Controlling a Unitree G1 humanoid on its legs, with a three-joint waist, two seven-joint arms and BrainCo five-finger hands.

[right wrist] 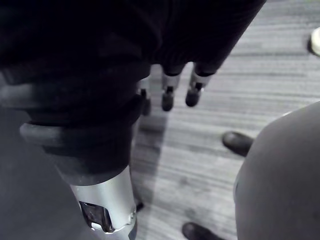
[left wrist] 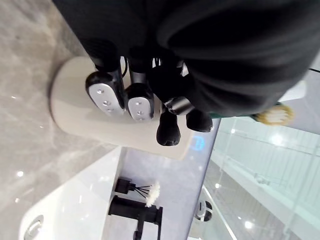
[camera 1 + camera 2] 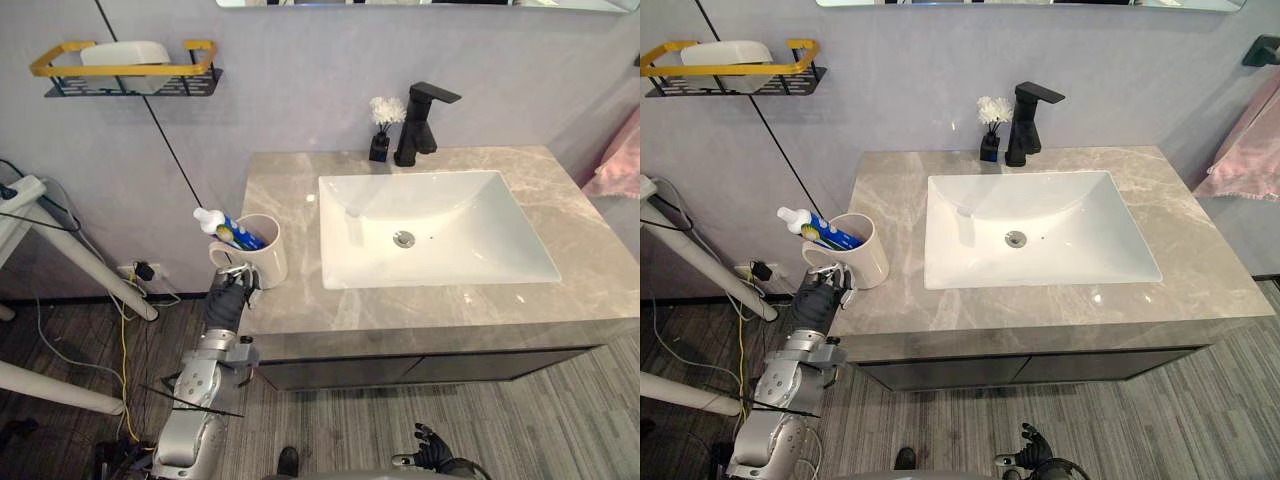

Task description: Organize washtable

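One cream ceramic mug (image 3: pixel 266 256), holding a blue-and-white toothpaste tube (image 3: pixel 224 225), stood near the left edge of the grey marble countertop (image 3: pixel 560 200). We saw the left hand (image 3: pixel 230 290) with its fingers curled against the mug at its handle. A black faucet (image 3: pixel 418 125) and a small black vase of white flowers (image 3: pixel 381 135) stood behind the white rectangular sink (image 3: pixel 460 220), by the grey wall. The right hand (image 3: pixel 437 452) hung over the grey plank floor (image 3: pixel 480 400), fingers relaxed and apart, holding nothing.

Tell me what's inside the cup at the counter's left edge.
The cup holds a blue toothpaste tube with a white cap and a yellow-tipped toothbrush, both leaning out leftward. Their lower ends and the cup's bottom are hidden by its wall.
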